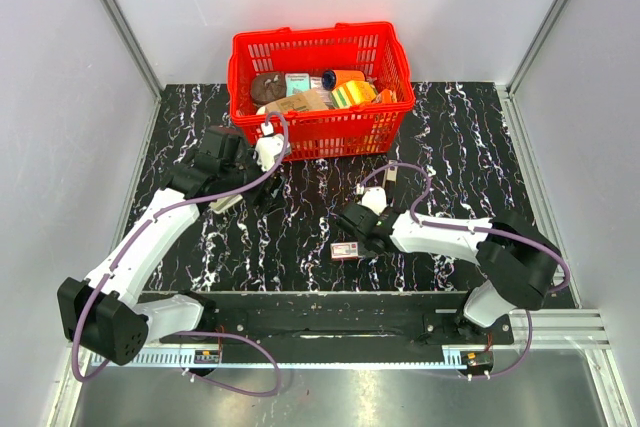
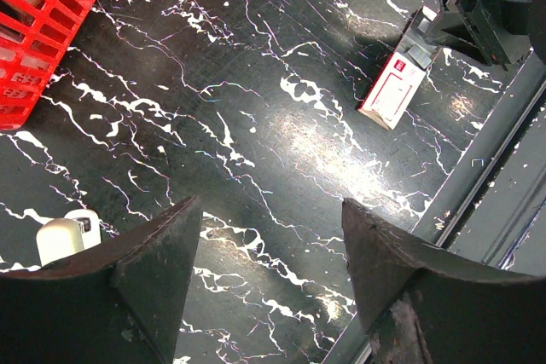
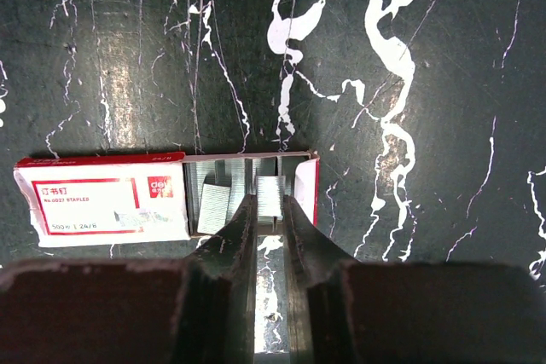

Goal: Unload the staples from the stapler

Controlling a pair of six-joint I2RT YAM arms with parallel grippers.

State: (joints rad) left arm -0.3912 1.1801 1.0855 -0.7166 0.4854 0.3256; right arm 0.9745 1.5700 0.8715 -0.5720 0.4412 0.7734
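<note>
Grip first: right gripper [image 3: 266, 202] pinches a thin silvery strip [image 3: 271, 296], its tips just over the open end of the staple box [image 3: 102, 202]. Well left of the box, left gripper [image 2: 270, 204] hangs with fingers apart, holding nothing. Slim pale stapler [image 1: 228, 203], as best I can tell, lies left of the box beside that wrist. Red basket [image 1: 320, 132] stands behind the box.

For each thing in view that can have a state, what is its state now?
Red-and-white cardboard staple box: slid open, staples showing in its tray.
Red plastic basket: upright, holding goods.
Left gripper: open, empty.
Right gripper: closed on a silvery staple strip, above the box's tray.
</note>
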